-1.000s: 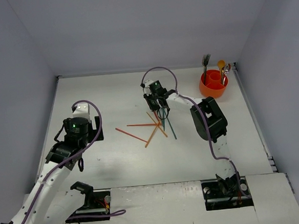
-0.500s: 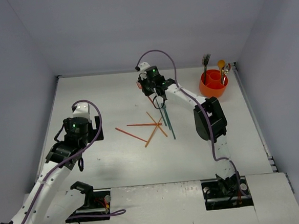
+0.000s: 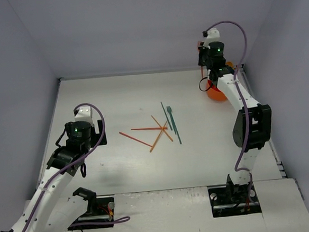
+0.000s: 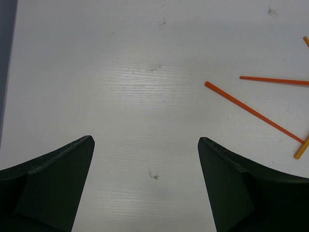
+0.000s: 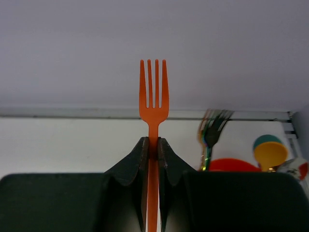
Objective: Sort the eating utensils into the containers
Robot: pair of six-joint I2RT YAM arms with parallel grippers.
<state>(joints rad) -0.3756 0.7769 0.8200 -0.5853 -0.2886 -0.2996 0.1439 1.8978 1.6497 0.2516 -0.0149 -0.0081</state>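
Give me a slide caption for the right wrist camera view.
Right gripper shut on an upright orange plastic fork, round orange cup ahead.

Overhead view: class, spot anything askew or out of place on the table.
Orange sticks and teal utensils lie crossed in a loose heap at the centre, outside the orange holder. Nothing looks spilled or broken.

No writing, label, brand, number or sign can be read in any view. Nothing legible is seen on the orange fork (image 5: 153,104), the orange holder (image 3: 214,95) or the counter (image 3: 116,97).
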